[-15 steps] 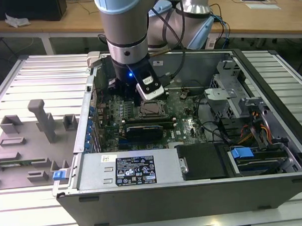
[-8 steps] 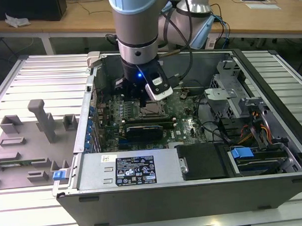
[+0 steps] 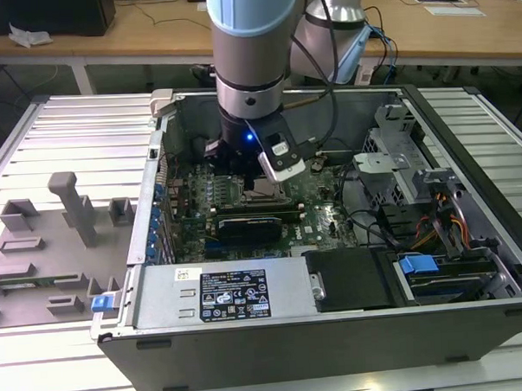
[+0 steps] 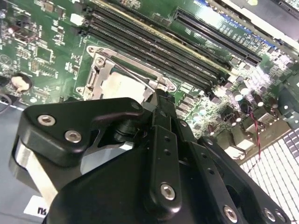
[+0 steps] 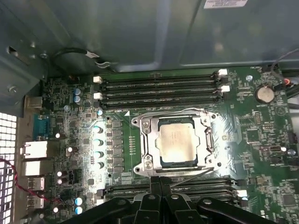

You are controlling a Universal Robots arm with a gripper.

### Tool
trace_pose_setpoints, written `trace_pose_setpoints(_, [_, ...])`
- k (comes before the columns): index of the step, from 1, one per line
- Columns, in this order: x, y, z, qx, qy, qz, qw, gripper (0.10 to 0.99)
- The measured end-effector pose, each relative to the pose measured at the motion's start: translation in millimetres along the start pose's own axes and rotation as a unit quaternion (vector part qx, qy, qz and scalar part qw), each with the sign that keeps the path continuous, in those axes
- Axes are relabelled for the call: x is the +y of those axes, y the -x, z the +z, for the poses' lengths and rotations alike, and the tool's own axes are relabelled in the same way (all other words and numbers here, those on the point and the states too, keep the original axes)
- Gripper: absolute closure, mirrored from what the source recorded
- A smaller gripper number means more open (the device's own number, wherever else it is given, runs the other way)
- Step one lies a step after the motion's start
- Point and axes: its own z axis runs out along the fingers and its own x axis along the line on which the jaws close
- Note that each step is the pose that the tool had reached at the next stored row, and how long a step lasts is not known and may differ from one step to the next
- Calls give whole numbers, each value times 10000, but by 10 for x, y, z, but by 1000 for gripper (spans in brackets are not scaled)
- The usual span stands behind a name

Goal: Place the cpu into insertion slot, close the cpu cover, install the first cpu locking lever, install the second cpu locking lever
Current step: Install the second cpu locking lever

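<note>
The cpu (image 5: 176, 141), a silvery-beige square chip, lies flat in the insertion slot (image 3: 266, 192) in the middle of the green motherboard (image 5: 252, 135). The cpu cover (image 5: 145, 140), a silvery frame plate, lies down around the chip, which shows through its window. Thin wire levers run along two opposite sides of the socket (image 5: 177, 112) (image 5: 196, 171); whether they are latched I cannot tell. My gripper (image 5: 159, 183) hovers just beside the socket's edge, black fingers pressed together and empty. It also appears in the second wrist view (image 4: 159, 98) and the exterior view (image 3: 253, 174).
Long black memory slots (image 5: 159, 88) flank the socket. The open computer case (image 3: 466, 135) walls in the board, with a power supply (image 3: 231, 292), drive cage (image 3: 416, 180) and cables (image 3: 375, 225) nearby. A grey fixture (image 3: 63, 221) lies on the slatted table at the exterior view's left.
</note>
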Motion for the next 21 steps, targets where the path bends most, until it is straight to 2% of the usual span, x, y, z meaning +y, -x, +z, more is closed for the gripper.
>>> trace_pose_setpoints(3, [-17,0,87,6,0,1,10000,980])
trace_pose_setpoints(6, [-28,-9,137,6,0,0,10000,980])
trace_pose_setpoints(14, [-71,-106,323,7,23,1,10000,980])
trace_pose_setpoints(21, [-31,-131,391,8,29,1,10000,980])
